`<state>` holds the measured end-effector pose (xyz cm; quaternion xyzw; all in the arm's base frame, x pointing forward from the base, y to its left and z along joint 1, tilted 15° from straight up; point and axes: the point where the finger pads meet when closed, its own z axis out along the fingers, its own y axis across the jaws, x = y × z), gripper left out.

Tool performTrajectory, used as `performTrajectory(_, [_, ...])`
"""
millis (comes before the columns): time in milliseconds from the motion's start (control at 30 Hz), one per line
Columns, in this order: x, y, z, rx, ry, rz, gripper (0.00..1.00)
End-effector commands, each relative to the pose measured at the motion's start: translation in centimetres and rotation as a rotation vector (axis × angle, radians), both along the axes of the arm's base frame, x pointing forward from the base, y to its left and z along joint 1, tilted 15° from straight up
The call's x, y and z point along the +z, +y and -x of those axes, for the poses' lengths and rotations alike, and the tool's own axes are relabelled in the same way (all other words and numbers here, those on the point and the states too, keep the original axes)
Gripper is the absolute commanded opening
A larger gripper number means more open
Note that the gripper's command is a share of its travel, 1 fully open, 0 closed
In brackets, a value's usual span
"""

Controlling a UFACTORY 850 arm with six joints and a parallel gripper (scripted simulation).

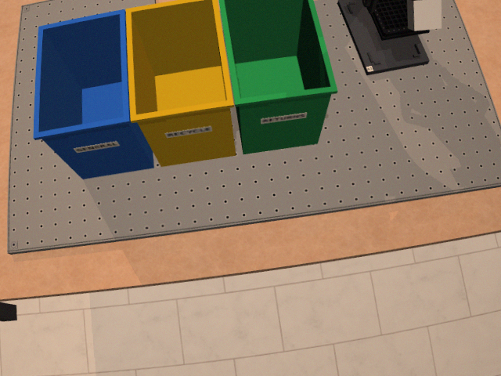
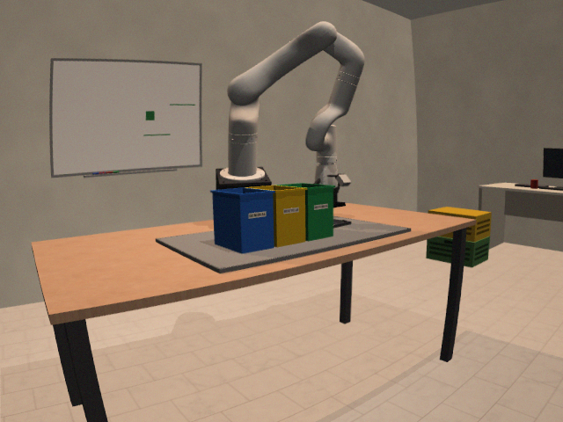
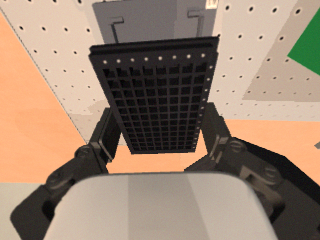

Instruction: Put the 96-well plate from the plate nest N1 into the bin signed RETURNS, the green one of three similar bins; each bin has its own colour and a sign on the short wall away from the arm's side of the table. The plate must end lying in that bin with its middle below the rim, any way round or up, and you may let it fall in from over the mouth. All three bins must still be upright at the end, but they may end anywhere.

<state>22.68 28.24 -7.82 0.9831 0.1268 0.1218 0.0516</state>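
Observation:
The black 96-well plate [image 3: 157, 97] is held between my gripper's [image 3: 159, 135] fingers, lifted clear above the dark grey plate nest N1 [image 3: 150, 22]. In the top view the plate [image 1: 390, 18] hangs over the nest [image 1: 384, 40] at the top right, partly hidden by the wrist. The green bin signed RETURNS [image 1: 279, 73] stands upright to the left of the nest, open and empty. In the exterior view the gripper [image 2: 339, 191] is just right of the green bin [image 2: 318, 211].
A yellow bin signed RECYCLE [image 1: 180, 81] and a blue bin signed GENERAL [image 1: 87, 92] stand side by side to the left of the green one, all on the grey perforated board [image 1: 243, 182]. The bins' rims stand high beside the nest.

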Motion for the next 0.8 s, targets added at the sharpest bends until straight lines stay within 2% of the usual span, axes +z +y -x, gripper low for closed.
performTrajectory(0, [0.7, 0.1, 0.2, 0.000, -0.001, 0.000, 0.00])
performTrajectory(767, [4.1, 0.3, 1.0, 0.000, -0.001, 0.000, 0.00])
